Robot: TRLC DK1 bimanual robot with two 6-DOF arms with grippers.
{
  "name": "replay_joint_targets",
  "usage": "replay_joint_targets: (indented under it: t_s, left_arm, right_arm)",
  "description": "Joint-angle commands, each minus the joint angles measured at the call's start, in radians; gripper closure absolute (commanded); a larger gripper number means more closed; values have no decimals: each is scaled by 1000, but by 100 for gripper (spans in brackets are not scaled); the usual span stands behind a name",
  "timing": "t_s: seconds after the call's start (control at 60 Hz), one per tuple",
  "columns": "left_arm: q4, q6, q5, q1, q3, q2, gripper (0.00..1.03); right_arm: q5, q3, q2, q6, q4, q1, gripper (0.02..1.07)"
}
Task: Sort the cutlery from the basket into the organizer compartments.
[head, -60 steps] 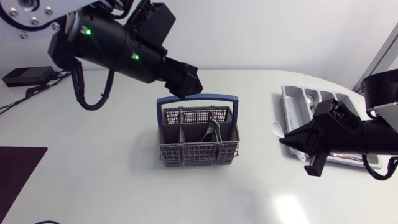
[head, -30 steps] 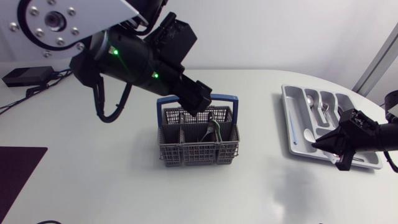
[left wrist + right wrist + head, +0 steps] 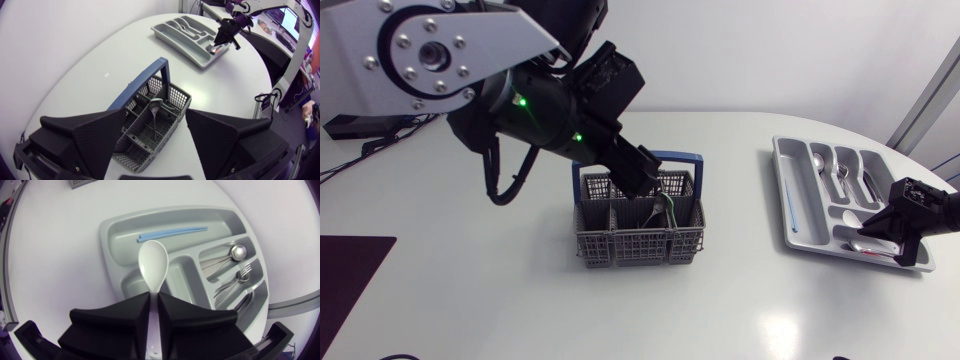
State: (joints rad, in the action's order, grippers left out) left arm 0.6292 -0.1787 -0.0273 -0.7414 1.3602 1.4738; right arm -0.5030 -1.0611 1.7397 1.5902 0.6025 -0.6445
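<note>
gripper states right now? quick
left gripper: open, empty, above the basket.
right gripper: closed on a white spoon, over the tray.

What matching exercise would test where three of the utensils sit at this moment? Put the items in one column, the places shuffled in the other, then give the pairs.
Items
1. white spoon
2. blue stick
3. metal spoon with its bowl up

Places
a. standing in the basket
b. lying in the long compartment of the organizer
c. clamped in the right pincer

Pairs: 1-c, 2-b, 3-a
</note>
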Motion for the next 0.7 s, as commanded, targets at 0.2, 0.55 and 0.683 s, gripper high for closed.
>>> replay_joint_targets:
  t_s: [0.2,0.55,0.683]
  left_arm:
    - [0,-51,32,-47,-35,37,21]
    - [9,-145,47,-70,-36,45,21]
    - [-3,-173,52,-81,-62,36,21]
  right_arm:
    - [185,-123,150,169,29,-6,101]
    - [277,-148,185,205,51,0,90]
    - [277,-140,178,200,46,2,86]
